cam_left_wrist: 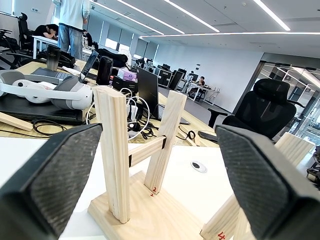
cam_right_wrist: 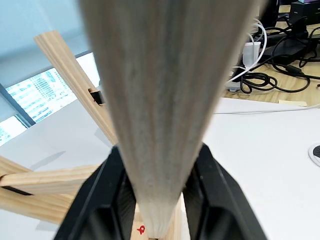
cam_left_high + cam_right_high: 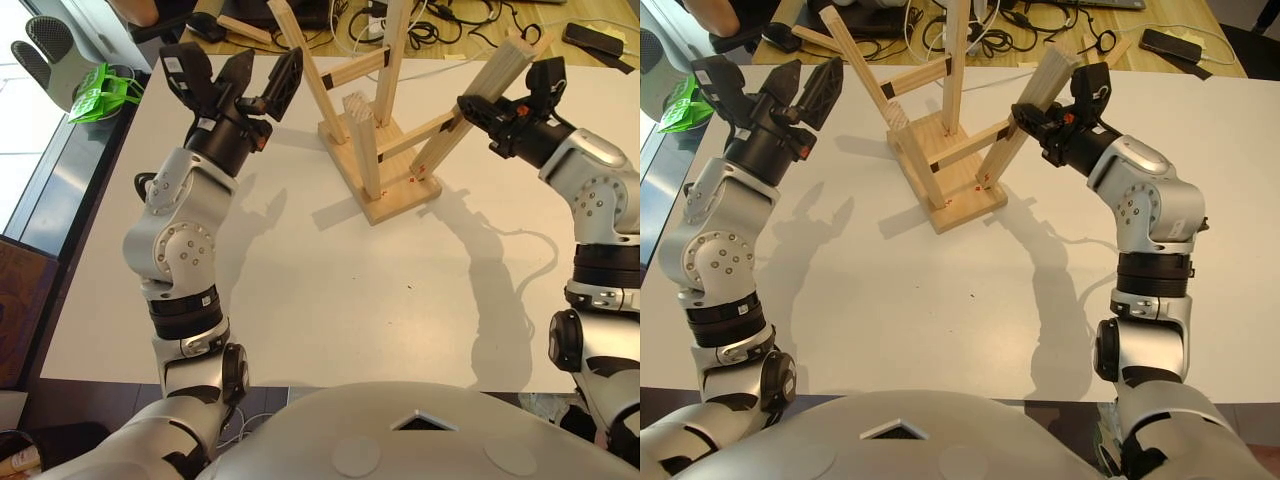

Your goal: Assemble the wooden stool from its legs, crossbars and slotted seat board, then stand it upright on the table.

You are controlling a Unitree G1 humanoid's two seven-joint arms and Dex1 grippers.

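The wooden stool lies upside down at the far middle of the white table, its seat board point(image 3: 388, 198) flat on the top and its legs pointing up. Crossbars point(image 3: 352, 68) join the legs. My right gripper point(image 3: 497, 103) is shut on the right leg point(image 3: 500, 68), which leans outward; in the right wrist view this leg point(image 2: 160, 100) runs between the black fingers point(image 2: 100, 200). My left gripper point(image 3: 262, 82) is open, held just left of the stool and facing it. Its pads point(image 1: 50, 185) frame two legs point(image 1: 116, 155) and a crossbar point(image 1: 147, 150), touching nothing.
A green item point(image 3: 100, 92) lies off the table's left edge. Cables point(image 3: 440, 25) and a dark phone point(image 3: 595, 40) lie on the desk behind the table. A headset point(image 1: 45, 92) rests there too. The near half of the table point(image 3: 350, 310) is bare.
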